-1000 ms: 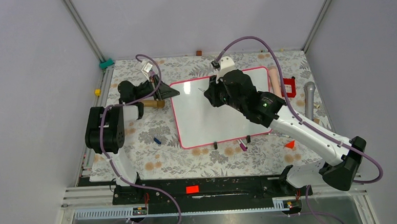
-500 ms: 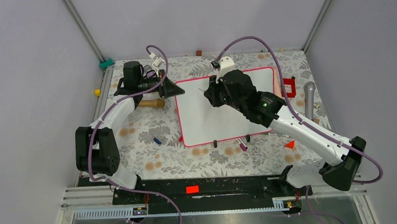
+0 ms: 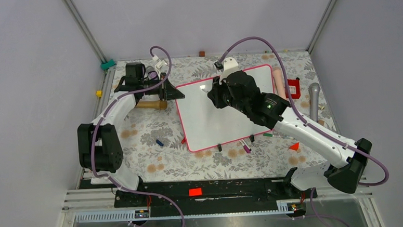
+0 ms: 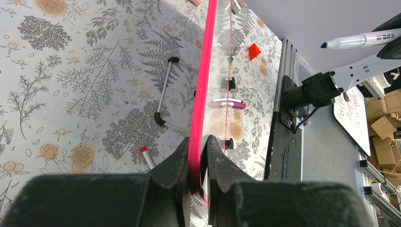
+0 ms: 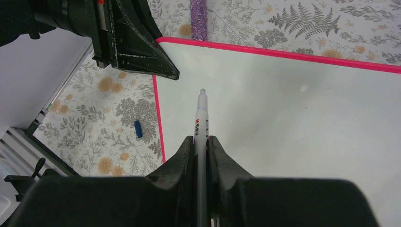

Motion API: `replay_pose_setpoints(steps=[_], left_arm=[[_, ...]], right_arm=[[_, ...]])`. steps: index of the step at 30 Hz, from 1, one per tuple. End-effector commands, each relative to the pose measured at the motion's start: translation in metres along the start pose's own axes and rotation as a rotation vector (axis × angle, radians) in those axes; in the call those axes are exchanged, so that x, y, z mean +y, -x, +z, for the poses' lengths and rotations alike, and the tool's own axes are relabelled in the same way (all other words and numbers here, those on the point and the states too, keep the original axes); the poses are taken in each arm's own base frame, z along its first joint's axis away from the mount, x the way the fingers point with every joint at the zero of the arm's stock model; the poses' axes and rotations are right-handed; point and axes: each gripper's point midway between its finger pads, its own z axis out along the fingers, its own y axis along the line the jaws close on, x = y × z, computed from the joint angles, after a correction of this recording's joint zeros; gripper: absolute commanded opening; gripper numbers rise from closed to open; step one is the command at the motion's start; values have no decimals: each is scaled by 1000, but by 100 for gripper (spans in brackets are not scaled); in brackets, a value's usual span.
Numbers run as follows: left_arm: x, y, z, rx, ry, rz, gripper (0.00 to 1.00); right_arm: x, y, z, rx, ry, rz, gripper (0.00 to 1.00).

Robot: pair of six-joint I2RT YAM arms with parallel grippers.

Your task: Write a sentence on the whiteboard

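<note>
The whiteboard (image 3: 210, 121), glossy white with a pink-red frame, is tilted up above the floral table. Its face is blank, so no blue sentence shows. My left gripper (image 3: 175, 92) is shut on the frame at the board's far left corner, as the left wrist view shows: left gripper (image 4: 197, 158), frame (image 4: 208, 71). My right gripper (image 3: 212, 96) is shut on a white marker (image 5: 200, 120) and holds it over the far left part of the board (image 5: 293, 118). The marker's blue tip (image 4: 324, 45) appears to be off the surface.
A wooden handle (image 3: 149, 104) lies left of the board. A blue cap (image 3: 159, 143) lies near left. Loose markers (image 3: 245, 146) and black clips (image 3: 218, 147) sit at the board's near edge. A pink cylinder (image 3: 279, 81), red block (image 3: 293, 88) and grey microphone (image 3: 314, 100) lie to the right.
My left arm has kept hold of the frame at the board's far left corner. The board shifted right, then back a little. My right gripper with the marker has stayed put.
</note>
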Motion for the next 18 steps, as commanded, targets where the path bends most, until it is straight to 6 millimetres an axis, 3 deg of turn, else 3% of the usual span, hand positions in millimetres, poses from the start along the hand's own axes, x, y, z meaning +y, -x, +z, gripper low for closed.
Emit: replay_pose_setpoints(steps=[1, 12, 18], left_arm=[[47, -24, 3, 83, 162, 139, 5], [55, 3, 20, 65, 107, 137, 4], [55, -6, 27, 79, 65, 131, 4]], right_arm=[[2, 9, -2, -42, -28, -37, 0], [-15, 16, -6, -77, -130, -76, 0], [-19, 8, -6, -54, -138, -85, 0]])
